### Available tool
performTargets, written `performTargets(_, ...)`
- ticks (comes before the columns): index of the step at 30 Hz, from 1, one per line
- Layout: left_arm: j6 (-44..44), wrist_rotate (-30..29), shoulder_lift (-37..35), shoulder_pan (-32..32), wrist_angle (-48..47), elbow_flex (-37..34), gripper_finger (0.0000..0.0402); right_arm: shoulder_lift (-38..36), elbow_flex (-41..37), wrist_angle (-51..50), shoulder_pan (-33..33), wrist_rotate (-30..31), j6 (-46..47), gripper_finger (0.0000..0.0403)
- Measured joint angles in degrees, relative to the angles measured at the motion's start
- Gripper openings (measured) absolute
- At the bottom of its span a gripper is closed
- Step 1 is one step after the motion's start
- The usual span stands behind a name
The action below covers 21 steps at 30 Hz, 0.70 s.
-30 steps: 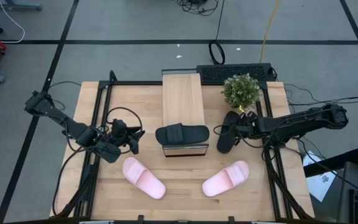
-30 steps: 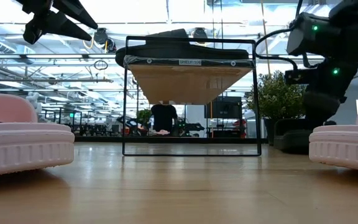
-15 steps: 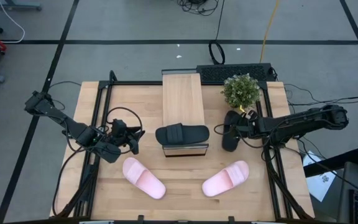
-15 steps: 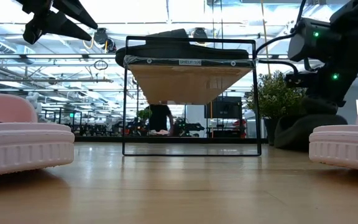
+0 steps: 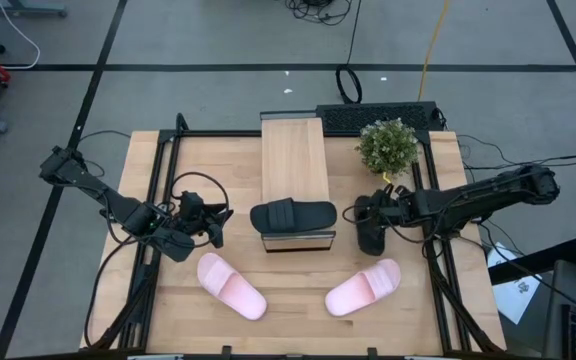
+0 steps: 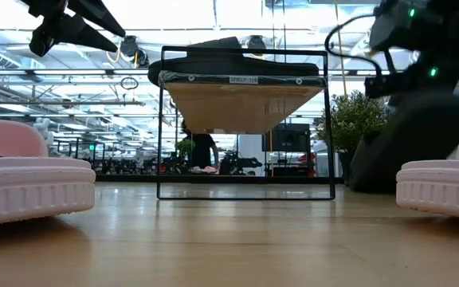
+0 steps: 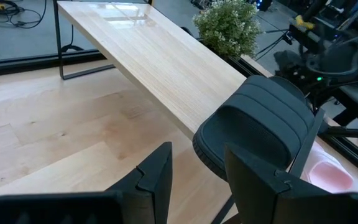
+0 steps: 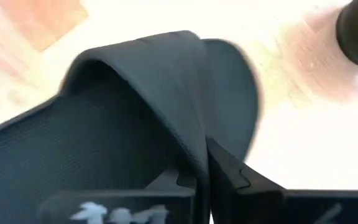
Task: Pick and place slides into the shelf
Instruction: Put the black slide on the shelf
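The shelf [image 5: 293,165] stands mid-table, and one black slide [image 5: 293,215] lies across the near end of its plank. A second black slide [image 5: 371,228] is to the shelf's right, below the potted plant, with my right gripper [image 5: 380,212] shut on it. Two pink slides [image 5: 231,286] [image 5: 363,287] lie sole-down near the table's front edge. My left gripper [image 7: 196,155] hangs open above the table left of the shelf, holding nothing. It faces the black slide [image 7: 260,124] on the plank. My right gripper pinches the edge of the black slide's strap [image 8: 188,140] between its two fingers [image 8: 229,171]. It comes steeply from above. In the low view the slide [image 6: 409,143] stands tilted, one end raised and its lower end down at the table.
A potted plant [image 5: 388,145] stands at the far right, close behind the held slide. A keyboard [image 5: 378,115] lies at the table's far edge. Dark frame rails run along both sides of the table. Bare wood shows between the two pink slides and left of the shelf.
My right gripper has shut on the black slide's strap, risen a little and turned. The slide has tipped up at one end and shifted slightly toward the near edge.
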Motion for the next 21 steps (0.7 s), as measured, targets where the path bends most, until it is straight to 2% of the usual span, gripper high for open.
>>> performTargets(6,0.08,-0.31,0.01,0.0,0.02,0.0,0.014,0.02,9.59,-14.69,4.59,-0.38,1.81,0.0002)
performTargets(11,-0.26,-0.37,0.02,0.0,0.07,0.0,0.014,0.02,18.55,-20.23,8.12,0.09,1.34,0.0001)
performTargets(15,-1.67,0.06,0.0,0.0,0.12,0.0,0.014,0.02,27.45,-27.2,11.38,-0.26,1.52,0.0001)
performTargets(21,-3.31,0.11,0.01,0.01,0.38,0.0,0.014,1.42,42.72,-43.43,15.28,2.03,2.75,0.0001)
